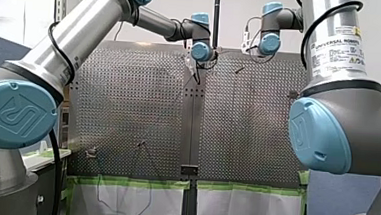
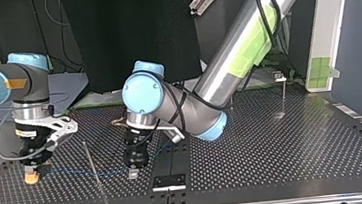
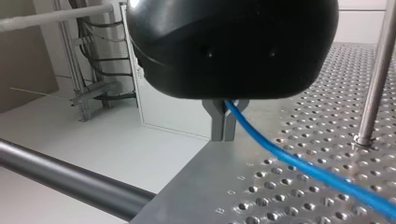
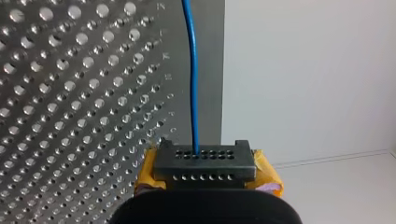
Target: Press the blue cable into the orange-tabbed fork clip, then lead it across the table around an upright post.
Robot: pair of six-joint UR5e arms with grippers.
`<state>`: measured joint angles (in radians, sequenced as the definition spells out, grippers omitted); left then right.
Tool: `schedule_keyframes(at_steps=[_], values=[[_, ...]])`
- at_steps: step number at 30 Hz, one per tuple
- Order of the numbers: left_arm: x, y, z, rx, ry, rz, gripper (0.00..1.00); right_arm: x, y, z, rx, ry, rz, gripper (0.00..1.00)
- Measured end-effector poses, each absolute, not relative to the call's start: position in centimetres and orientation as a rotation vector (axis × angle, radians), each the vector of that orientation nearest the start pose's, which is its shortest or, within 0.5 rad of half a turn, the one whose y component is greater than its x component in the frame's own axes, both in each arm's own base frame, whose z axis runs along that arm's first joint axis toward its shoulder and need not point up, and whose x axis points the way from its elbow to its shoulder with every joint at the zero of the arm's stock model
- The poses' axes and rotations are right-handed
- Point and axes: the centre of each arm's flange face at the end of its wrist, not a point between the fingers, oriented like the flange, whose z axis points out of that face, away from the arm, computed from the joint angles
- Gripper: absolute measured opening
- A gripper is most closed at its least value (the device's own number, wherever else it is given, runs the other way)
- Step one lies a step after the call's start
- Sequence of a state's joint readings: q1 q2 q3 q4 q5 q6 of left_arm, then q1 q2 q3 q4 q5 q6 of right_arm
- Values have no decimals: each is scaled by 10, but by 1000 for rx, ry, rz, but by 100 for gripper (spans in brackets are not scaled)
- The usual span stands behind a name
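Between my left fingers (image 3: 216, 125), one blue cable (image 3: 299, 163); one upright post (image 3: 376, 79) nearby

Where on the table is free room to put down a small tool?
Top view: the table is bare at the right, between my left arm and the far post. Crowded at the left: right gripper, cable, near post, left gripper, black bracket.

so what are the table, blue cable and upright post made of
The table looks like matt silver sheet metal, punched with rows of holes. The blue cable has a smooth, slightly glossy jacket, probably plastic. The post is polished metal, likely steel, with bright reflections.
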<state>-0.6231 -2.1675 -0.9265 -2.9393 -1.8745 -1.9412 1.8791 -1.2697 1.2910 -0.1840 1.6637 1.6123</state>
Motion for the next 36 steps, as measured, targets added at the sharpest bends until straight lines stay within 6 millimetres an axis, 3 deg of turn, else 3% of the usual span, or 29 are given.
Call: schedule_keyframes(at_steps=[17,27,36], values=[[562,-523,438,-96,1384,-657,0,281,-588,470,1205,-1041,1478,0],[570,-547,406,-89,1410,-665,0,269,-605,456,1216,-1056,1470,0],[572,-550,400,-94,1414,-659,0,264,-614,443,1227,-1073,1475,0]])
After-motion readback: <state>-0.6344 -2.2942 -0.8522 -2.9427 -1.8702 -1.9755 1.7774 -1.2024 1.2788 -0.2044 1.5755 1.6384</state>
